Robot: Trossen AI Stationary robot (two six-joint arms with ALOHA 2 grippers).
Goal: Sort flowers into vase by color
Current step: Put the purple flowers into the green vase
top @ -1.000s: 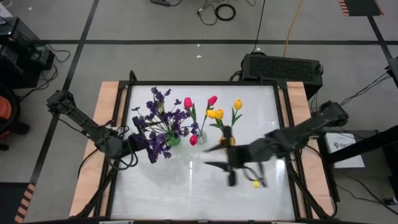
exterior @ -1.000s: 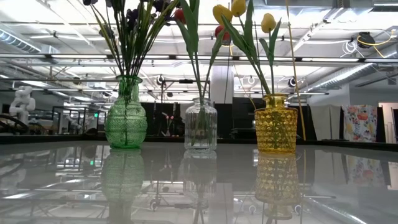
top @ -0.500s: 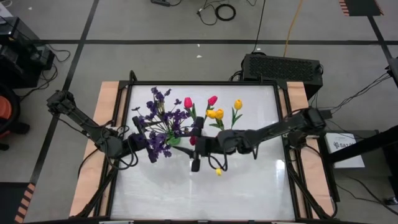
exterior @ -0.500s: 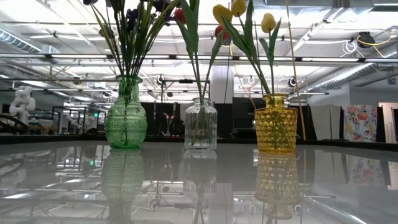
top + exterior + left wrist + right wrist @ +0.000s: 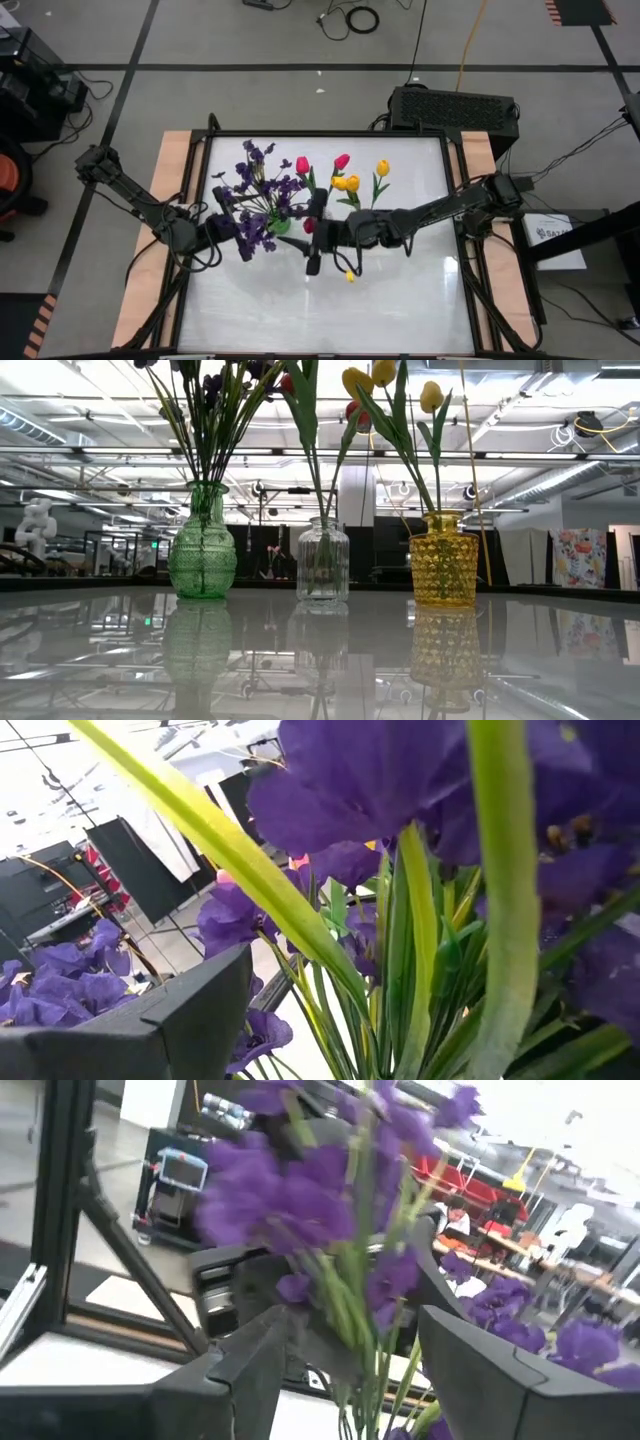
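Note:
Three small vases stand in a row: a green vase [image 5: 202, 545] with bushy purple sprigs [image 5: 265, 190], a clear vase [image 5: 323, 560] with pink-red tulips [image 5: 302, 165], and a yellow vase [image 5: 444, 560] with yellow tulips [image 5: 347, 183]. My left gripper [image 5: 238, 238] is up among purple blooms [image 5: 330, 780], next to a purple sprig [image 5: 255, 238] on the green vase's near-left side. My right gripper [image 5: 313, 238] is open, reaching level from the table's right, just near of the clear vase. In its wrist view a purple sprig [image 5: 350, 1260] shows in the gap between its fingers; I see no touch.
The glossy table [image 5: 400, 300] has free room on its near half and at its far right. The tall stems and blooms rise well above the vases. A small yellow spot [image 5: 350, 277] shows beside the right arm; I cannot tell what it is.
My right gripper has swept from the near right of the yellow vase toward the table's left and slightly toward the far edge, ending beside the clear vase. It has barely moved in the last half second. The vases have stayed put.

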